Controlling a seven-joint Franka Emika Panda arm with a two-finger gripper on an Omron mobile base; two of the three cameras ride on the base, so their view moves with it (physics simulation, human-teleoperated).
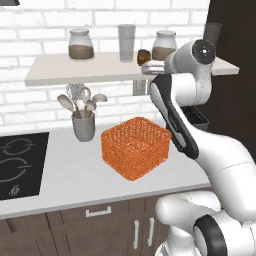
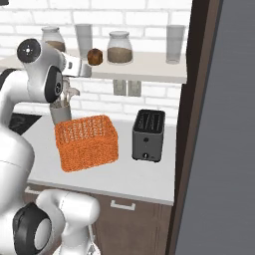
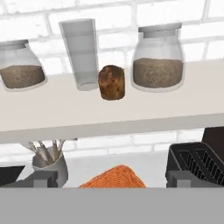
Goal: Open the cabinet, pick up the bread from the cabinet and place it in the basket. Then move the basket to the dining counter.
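The bread (image 3: 111, 82) is a small dark-brown lump standing on the white shelf (image 3: 109, 116) between a tall glass and a jar; it also shows as bread (image 1: 144, 56) and bread (image 2: 94, 57). My gripper (image 3: 113, 181) is open and empty, level with the shelf's front edge and a short way in front of and below the bread. It shows as gripper (image 1: 150, 67) and gripper (image 2: 83, 67). The orange mesh basket (image 1: 135, 147) sits empty on the worktop under the shelf, also basket (image 2: 87, 142). A tall dark side panel stands at the right. The dining counter is out of view.
Two glass jars (image 1: 81, 45) (image 1: 164, 45) and a tall glass (image 1: 126, 42) share the shelf; another glass (image 2: 175, 44) stands at its right end. A toaster (image 2: 148, 135) is right of the basket, a utensil holder (image 1: 83, 125) left of it, a black hob (image 1: 20, 165) beyond.
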